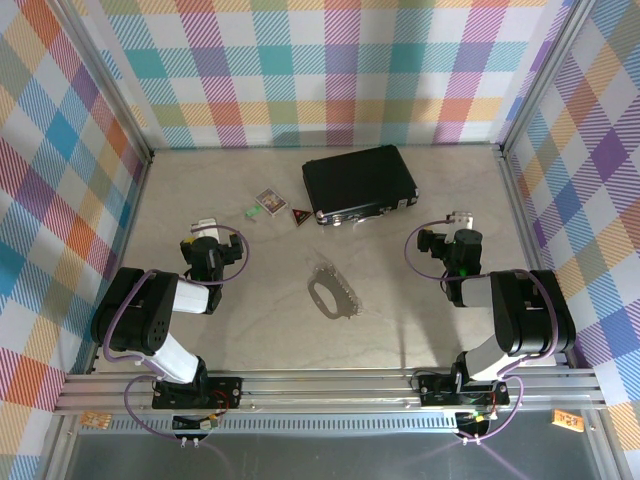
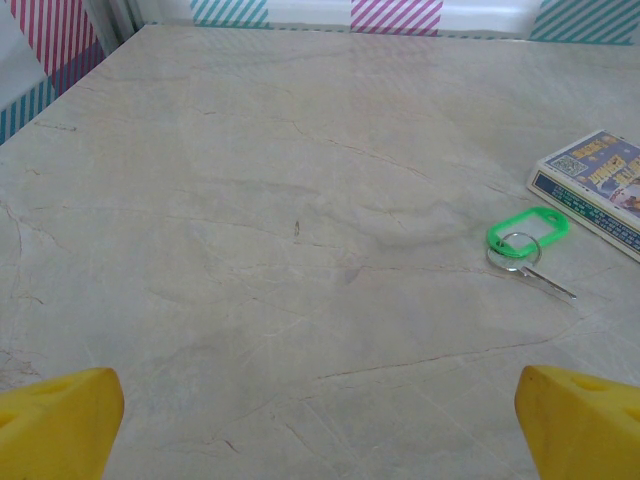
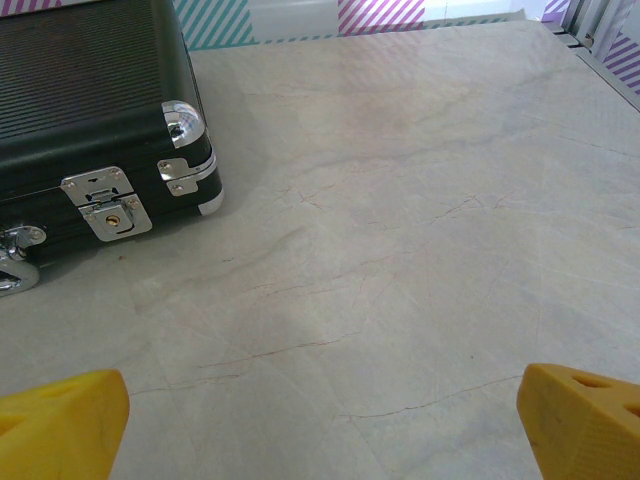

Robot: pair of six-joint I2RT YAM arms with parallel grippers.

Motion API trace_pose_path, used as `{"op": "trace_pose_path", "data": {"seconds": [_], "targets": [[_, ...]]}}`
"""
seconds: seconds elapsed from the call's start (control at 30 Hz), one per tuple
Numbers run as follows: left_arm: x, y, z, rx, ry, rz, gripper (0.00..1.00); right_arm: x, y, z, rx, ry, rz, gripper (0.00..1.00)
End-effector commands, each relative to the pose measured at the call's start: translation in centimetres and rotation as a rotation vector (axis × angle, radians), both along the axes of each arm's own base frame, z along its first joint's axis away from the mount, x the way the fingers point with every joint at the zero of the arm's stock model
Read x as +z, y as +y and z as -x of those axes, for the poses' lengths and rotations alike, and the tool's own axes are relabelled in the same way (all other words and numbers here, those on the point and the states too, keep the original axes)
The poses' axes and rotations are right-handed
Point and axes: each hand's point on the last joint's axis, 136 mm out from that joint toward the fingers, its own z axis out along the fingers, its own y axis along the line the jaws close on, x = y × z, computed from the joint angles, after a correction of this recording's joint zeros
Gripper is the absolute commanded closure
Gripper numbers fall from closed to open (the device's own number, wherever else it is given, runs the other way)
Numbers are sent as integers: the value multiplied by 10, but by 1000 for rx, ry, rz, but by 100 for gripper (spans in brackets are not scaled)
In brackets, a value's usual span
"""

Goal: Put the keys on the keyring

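A small key (image 2: 528, 243) with a bright green tag and thin silvery blade lies flat on the table, ahead and right of my left gripper (image 2: 320, 425); from above the key (image 1: 251, 211) is a tiny green fleck. The silvery oval keyring (image 1: 333, 289) with its bumpy strip lies mid-table between the two arms. My left gripper (image 1: 205, 228) stands open, yellow fingertips (image 2: 60, 420) wide apart over bare table. My right gripper (image 3: 320, 425) is open too, holding nothing, and sits at the right (image 1: 458, 218), near the case's corner.
A black rectangular case (image 1: 359, 184) with metal latches (image 3: 107, 203) lies at the back centre. A little patterned card box (image 1: 270, 201) and a small red triangular tag (image 1: 299, 214) lie left of it. Checked walls enclose the table.
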Motion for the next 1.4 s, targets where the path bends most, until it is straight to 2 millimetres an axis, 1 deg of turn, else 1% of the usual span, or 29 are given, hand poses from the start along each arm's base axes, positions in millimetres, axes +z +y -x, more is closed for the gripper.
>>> {"op": "trace_pose_path", "data": {"seconds": [0.0,0.9,1.03,1.1,1.23,1.37], "targets": [[8,1,-4,3,-27,12,0,7,-3,-2,-14,-30,-8,1],[7,1,-3,3,-25,13,0,8,-3,-1,-15,-33,-9,1],[8,1,-2,3,-32,14,0,9,-3,-1,-15,-36,-9,1],[10,1,-2,0,-37,15,0,9,0,-2,6,-23,-10,1],[15,0,-1,-2,-41,16,0,12,5,-2,35,-29,-9,1],[20,0,0,-6,-43,15,0,23,7,2,45,-48,-6,1]]}}
